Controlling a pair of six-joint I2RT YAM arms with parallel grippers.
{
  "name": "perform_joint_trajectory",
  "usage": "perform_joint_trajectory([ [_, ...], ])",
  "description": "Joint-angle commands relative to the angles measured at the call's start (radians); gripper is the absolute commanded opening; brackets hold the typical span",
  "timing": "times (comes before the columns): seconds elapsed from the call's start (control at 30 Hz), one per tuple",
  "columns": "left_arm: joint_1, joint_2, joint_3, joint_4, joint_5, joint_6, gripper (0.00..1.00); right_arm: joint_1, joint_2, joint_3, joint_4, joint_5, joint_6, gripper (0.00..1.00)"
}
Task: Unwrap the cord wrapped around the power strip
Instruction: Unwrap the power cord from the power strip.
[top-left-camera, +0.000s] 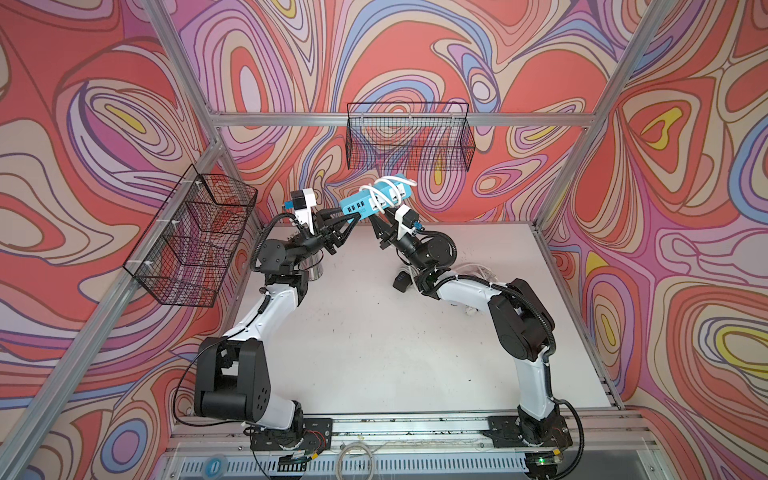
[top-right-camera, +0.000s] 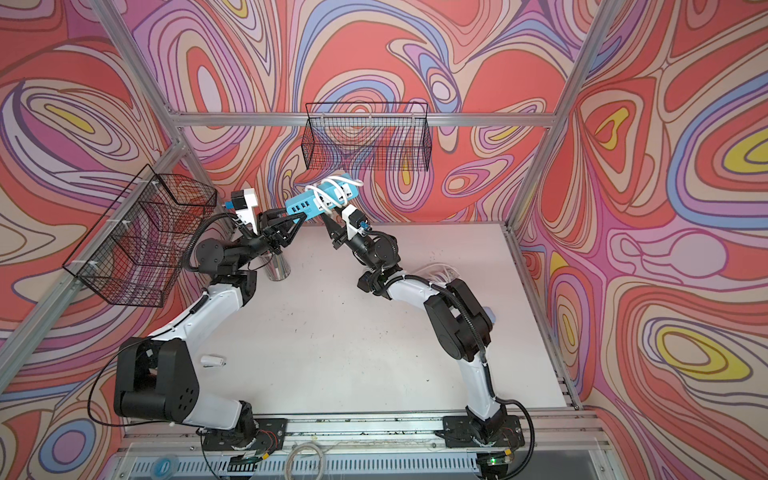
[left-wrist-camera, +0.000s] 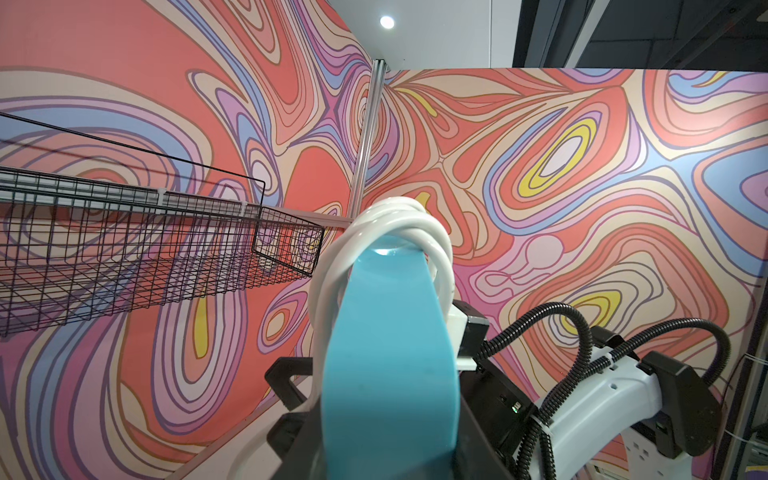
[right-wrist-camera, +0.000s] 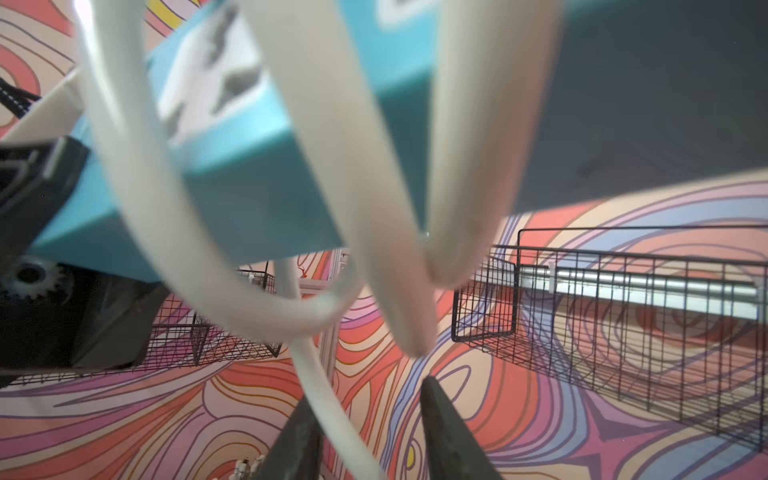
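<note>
Your left gripper (top-left-camera: 354, 217): jaws clamped on the blue power strip (top-left-camera: 376, 198), aloft at upper centre in both top views. Right gripper (right-wrist-camera: 368, 390): jaws part-spread around one white cord (right-wrist-camera: 316, 382) strand, not pinching it.

A black wire basket (top-left-camera: 409, 156) is hanging on the far wall, and a second wire basket (top-left-camera: 195, 241), split into compartments, is hanging on the left wall. A shiny metal cup (top-left-camera: 314, 269) is standing upright at the far left of the white surface (top-left-camera: 365, 340). A small white object (top-right-camera: 212, 360), too small to identify, is lying toward the near left. Swirling red, lilac and yellow patterns are covering the walls (top-left-camera: 685, 208).
</note>
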Motion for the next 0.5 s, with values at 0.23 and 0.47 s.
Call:
perform_joint_trajectory([
  [0.23, 0.003, -0.02, 0.036, 0.106, -0.029, -0.007, 0.0, 0.0, -0.002, -0.018, -0.076, 0.004, 0.031, 0.0],
  [0.47, 0.024, -0.024, 0.033, 0.107, -0.036, -0.01, 0.0, -0.032, -0.093, -0.102, -0.139, 0.033, 0.059, 0.0],
])
